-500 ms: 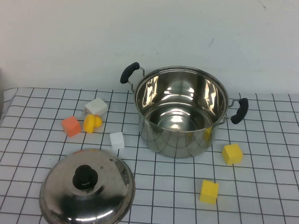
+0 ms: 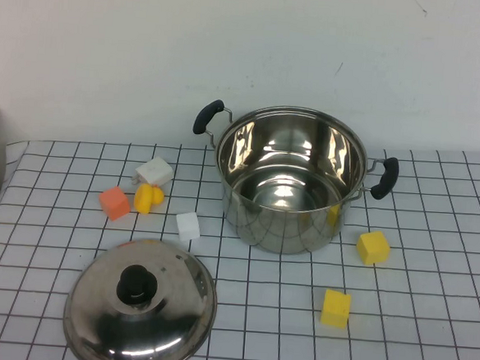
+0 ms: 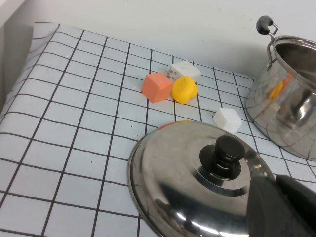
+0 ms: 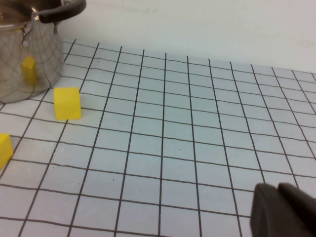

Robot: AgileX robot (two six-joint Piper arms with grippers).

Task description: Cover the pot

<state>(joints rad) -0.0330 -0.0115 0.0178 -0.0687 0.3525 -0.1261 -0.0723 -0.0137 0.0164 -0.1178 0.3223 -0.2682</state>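
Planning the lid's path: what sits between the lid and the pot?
In the high view, one white block sits between the lid and the pot. Left gripper is beside the lid; right gripper is over bare cloth.

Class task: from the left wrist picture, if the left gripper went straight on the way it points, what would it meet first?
Probably the lid, near its knob, right ahead of the left gripper. Depth is uncertain. The right gripper faces bare table.

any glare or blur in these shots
High view: bright glare inside the pot, dimmer sheen on the lid, neither gripper in frame. Left wrist view: left gripper a dark blur beside the lid. Right wrist view: right gripper equally blurred, grid cloth sharp.
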